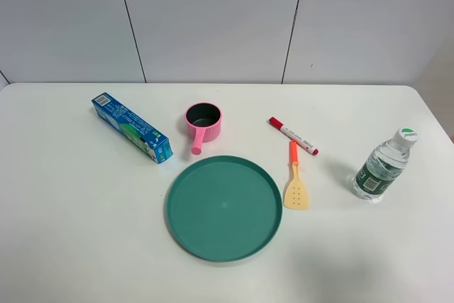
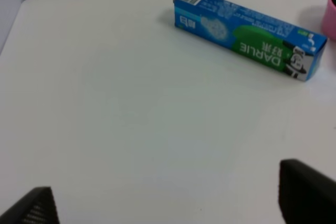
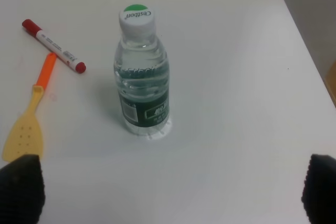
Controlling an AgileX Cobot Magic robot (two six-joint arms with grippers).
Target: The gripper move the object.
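The small pink saucepan (image 1: 203, 123), dark green inside, stands upright on the white table behind the teal plate, its short handle pointing toward the plate. Only its pink edge shows in the left wrist view (image 2: 331, 15). Neither arm shows in the exterior high view. My left gripper (image 2: 170, 203) is open and empty over bare table, with the toothpaste box between it and the saucepan. My right gripper (image 3: 170, 187) is open and empty, with the water bottle ahead of it, far from the saucepan.
A blue toothpaste box (image 1: 132, 128) lies left of the saucepan. A large teal plate (image 1: 224, 207) lies in front of it. A red marker (image 1: 292, 135), a yellow spatula with an orange handle (image 1: 296, 188) and a water bottle (image 1: 383, 165) are to the right.
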